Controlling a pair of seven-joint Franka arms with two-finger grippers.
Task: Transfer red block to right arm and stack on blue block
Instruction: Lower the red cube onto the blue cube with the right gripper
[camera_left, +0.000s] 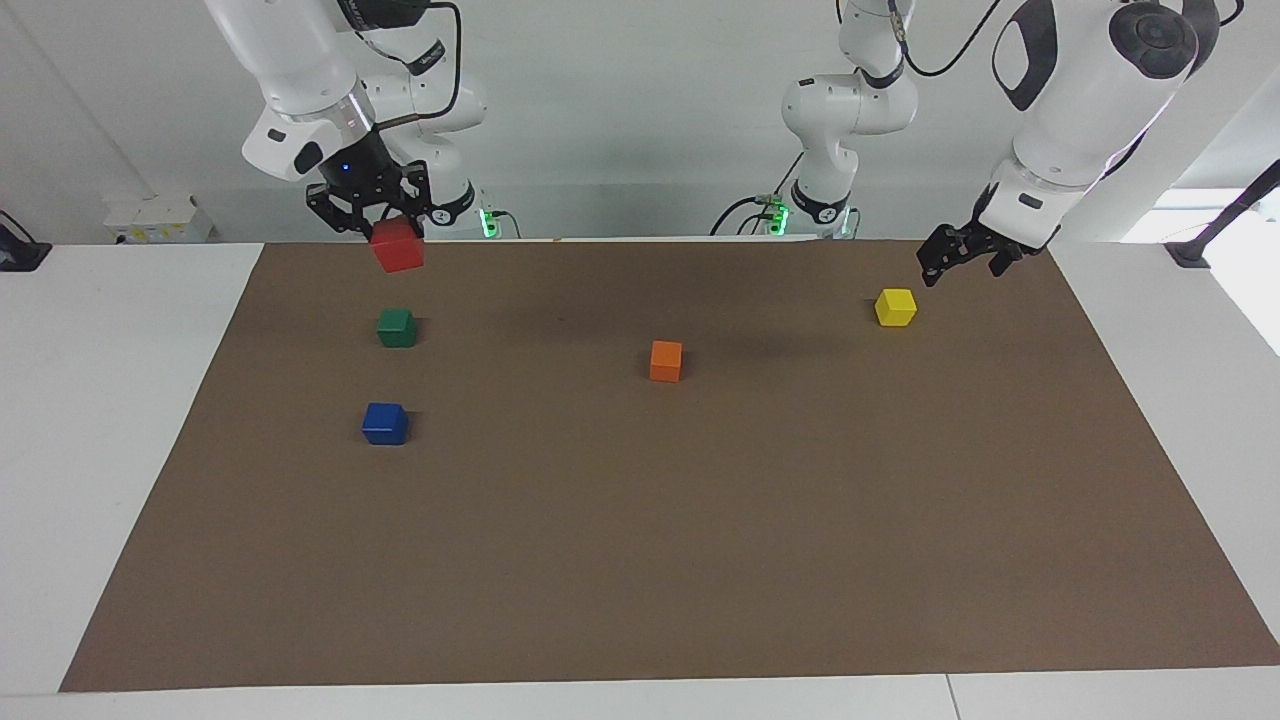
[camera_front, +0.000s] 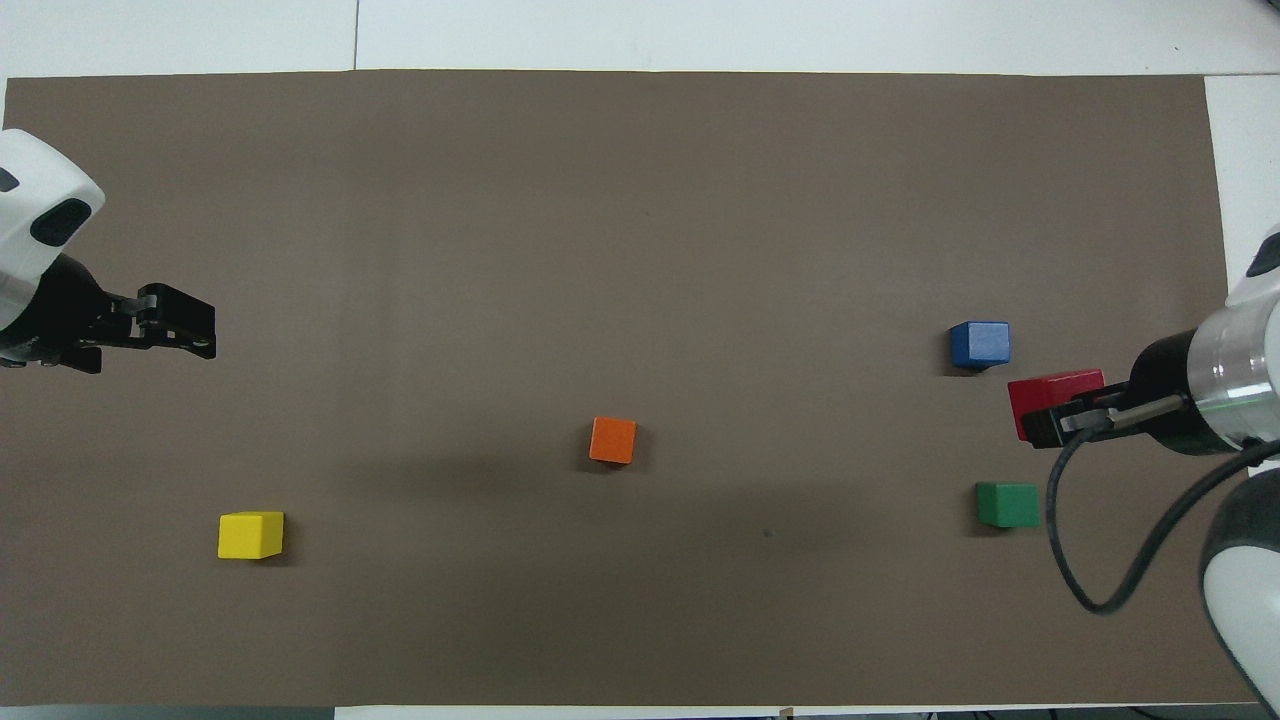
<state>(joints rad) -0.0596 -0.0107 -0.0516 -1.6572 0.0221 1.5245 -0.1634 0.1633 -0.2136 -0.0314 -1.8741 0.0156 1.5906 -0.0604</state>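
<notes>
Two grippers above the brown mat (camera_left: 640, 560): the right gripper (camera_left: 372, 215) clamps the red block (camera_left: 397, 246), raised over the mat between the green block (camera_left: 396, 328) and blue block (camera_left: 385, 423); the left gripper (camera_left: 955, 255) waits above the bare mat at the left end, finger state unclear. No legible writing.

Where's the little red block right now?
The red block is up in the air, held in the right gripper at the right arm's end of the table, over the mat between the green block and the blue block.
</notes>
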